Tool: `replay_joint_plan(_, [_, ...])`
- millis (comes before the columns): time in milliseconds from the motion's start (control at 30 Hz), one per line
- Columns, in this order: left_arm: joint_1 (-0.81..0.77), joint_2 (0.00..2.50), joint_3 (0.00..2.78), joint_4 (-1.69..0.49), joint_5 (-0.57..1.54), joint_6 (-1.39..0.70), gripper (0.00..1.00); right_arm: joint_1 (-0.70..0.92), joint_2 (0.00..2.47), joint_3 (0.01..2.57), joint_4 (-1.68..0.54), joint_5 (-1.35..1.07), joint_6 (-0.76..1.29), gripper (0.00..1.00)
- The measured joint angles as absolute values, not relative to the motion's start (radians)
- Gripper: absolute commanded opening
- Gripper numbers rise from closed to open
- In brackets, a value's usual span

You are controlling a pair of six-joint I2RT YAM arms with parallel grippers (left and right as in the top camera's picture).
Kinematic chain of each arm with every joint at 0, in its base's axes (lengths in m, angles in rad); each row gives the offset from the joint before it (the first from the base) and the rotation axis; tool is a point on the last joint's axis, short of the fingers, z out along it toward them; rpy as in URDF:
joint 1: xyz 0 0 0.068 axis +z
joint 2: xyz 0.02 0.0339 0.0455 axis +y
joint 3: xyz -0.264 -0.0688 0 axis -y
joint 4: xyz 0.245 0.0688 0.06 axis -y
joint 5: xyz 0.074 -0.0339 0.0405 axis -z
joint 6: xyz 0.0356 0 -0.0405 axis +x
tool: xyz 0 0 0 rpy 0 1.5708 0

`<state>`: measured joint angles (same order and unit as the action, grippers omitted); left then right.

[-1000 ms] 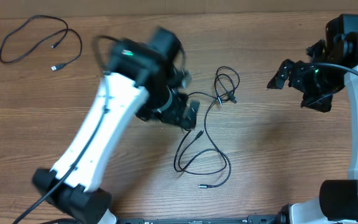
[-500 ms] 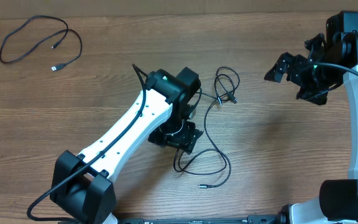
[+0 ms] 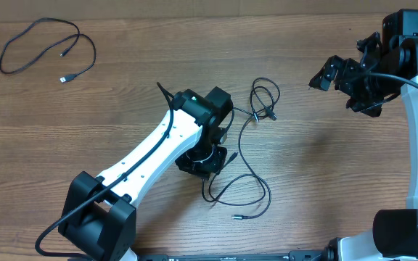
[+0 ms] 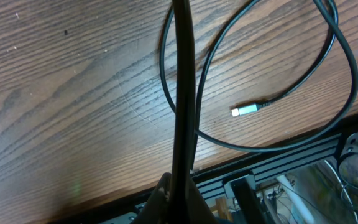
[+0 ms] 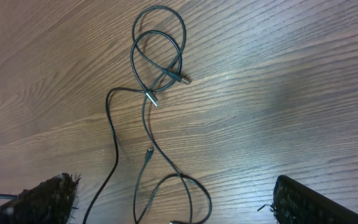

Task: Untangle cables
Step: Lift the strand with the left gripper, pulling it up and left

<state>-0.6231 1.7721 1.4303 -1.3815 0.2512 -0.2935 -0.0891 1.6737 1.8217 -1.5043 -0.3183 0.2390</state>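
I'm watching the left gripper sitting low over the wooden table. Its fingers are pressing together into one dark strip down the middle of the left wrist view. A thin black cord is crossing behind that strip in two places. I'm not able to tell whether it is being pinched between the pads or is only lying under them. To the right of the closed fingers the same cord is sweeping out into a wide loop. A silver-tipped plug is lying inside that loop, apart from the fingers.

The right gripper is hanging above the table with its fingers spread wide, gripping nothing and touching nothing. In its wrist view the tangled cables are lying ahead of the fingertips, in the gap between the two fingers. The small loops and two plug ends are farthest from them. The long strands are trailing back toward the fingers.

A separate cord is lying in an open curl well apart from both sets of fingers.
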Motion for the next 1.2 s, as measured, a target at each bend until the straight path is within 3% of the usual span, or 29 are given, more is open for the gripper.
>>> replay_joint_plan(233, [-0.621,1.773,1.534,-1.479,0.253,-0.294,0.04,-0.089,1.674,1.822,-1.504,-0.318,0.240,1.00])
replay_joint_plan(633, [-0.620,1.774,2.211,-1.648,0.253,-0.294,0.04,-0.089,1.674,1.822,-1.504,-0.319,0.239,1.00])
replay_joint_plan(1200, [-0.620,1.774,2.585,-1.393,0.280,-0.294,0.04,-0.089,1.674,1.822,-1.504,-0.319,0.239,1.00])
